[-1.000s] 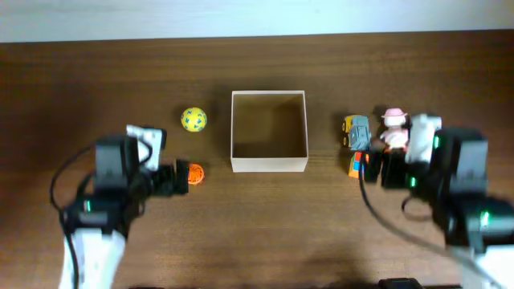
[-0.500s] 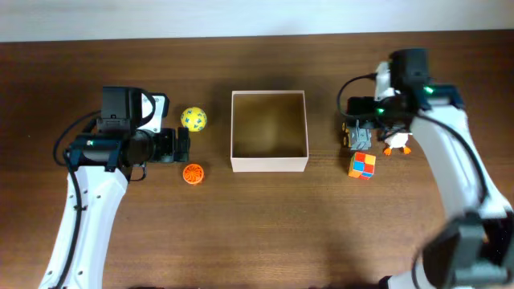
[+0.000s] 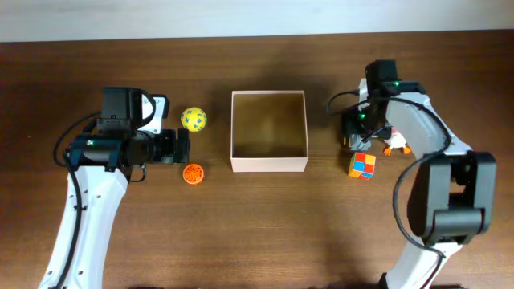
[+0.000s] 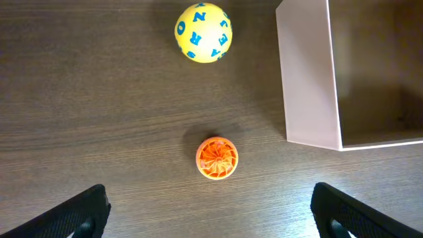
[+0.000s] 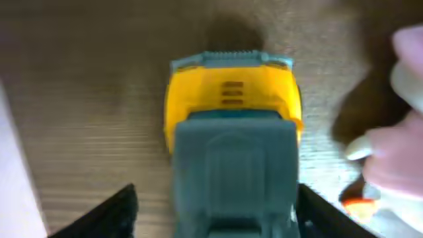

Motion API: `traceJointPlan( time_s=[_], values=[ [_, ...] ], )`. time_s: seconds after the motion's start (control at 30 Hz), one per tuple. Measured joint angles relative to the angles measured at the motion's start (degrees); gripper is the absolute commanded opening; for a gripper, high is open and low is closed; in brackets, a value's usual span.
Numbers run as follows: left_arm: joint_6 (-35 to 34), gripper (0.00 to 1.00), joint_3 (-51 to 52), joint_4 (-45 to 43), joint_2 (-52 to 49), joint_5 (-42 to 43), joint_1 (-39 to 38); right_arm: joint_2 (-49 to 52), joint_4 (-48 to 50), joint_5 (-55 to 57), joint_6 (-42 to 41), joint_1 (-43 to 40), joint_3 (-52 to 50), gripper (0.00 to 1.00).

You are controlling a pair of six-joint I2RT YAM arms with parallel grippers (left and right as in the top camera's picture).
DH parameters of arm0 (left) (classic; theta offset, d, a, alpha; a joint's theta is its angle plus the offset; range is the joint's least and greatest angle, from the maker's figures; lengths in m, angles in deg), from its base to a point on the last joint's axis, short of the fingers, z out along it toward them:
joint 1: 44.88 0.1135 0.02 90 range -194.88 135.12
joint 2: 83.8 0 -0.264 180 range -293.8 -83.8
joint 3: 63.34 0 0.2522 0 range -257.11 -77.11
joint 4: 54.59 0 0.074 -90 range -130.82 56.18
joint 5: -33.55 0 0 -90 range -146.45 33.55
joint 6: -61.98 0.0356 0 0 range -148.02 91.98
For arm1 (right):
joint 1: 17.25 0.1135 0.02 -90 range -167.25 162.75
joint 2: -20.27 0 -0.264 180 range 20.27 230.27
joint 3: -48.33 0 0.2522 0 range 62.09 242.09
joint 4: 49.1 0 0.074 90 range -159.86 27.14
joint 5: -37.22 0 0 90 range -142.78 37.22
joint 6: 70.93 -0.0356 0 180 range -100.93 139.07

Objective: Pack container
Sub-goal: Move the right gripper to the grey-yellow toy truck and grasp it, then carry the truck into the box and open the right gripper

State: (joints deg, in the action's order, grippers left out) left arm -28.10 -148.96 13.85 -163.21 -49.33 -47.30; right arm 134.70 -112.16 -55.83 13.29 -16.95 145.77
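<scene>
The container point(image 3: 269, 164), a square shallow box with white walls and a tan floor, stands mid-table; its wall also shows in the left wrist view point(image 4: 307, 79). My left gripper point(image 3: 183, 148) is open and empty, left of the box, between a yellow ball point(image 3: 193, 119) and an orange ball point(image 3: 193, 173). In the left wrist view its fingers point(image 4: 211, 225) sit wide apart below the orange ball point(image 4: 217, 158). My right gripper point(image 3: 359, 131) is over a yellow and grey toy truck point(image 3: 356, 138). In the right wrist view its open fingers point(image 5: 215, 218) straddle the truck point(image 5: 231, 112).
A pink toy figure point(image 3: 393, 143) stands just right of the truck and shows in the right wrist view point(image 5: 400, 139). A multicoloured cube point(image 3: 362, 165) lies in front of the truck. The yellow ball point(image 4: 203, 32) lies near the box's left wall.
The right arm has swung from the front right to the truck and come down around it. The left gripper has moved back from the orange ball, which stays put.
</scene>
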Motion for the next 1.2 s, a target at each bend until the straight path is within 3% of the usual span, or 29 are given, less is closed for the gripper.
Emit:
traceJointPlan(
  time_s=[0.33,0.6,0.87,1.2],
  values=[
    [0.0,0.99,0.0,0.0,0.0,0.02,0.0,0.83,-5.03,0.66,-2.78,0.0,2.36,0.46],
    [0.0,0.99,0.0,0.02,0.0,0.0,-0.02,-5.86,-20.39,0.55,-3.32,1.51,18.62,0.41],
    [0.0,0.99,0.0,0.02,0.0,0.02,0.0,-18.08,-25.2,-1.62,-5.11,14.99,26.8,0.41],
    [0.0,0.99,0.0,0.0,0.0,0.0,0.0,-8.24,-18.27,0.02,-10.38,27.54,23.89,0.42]
  ],
)
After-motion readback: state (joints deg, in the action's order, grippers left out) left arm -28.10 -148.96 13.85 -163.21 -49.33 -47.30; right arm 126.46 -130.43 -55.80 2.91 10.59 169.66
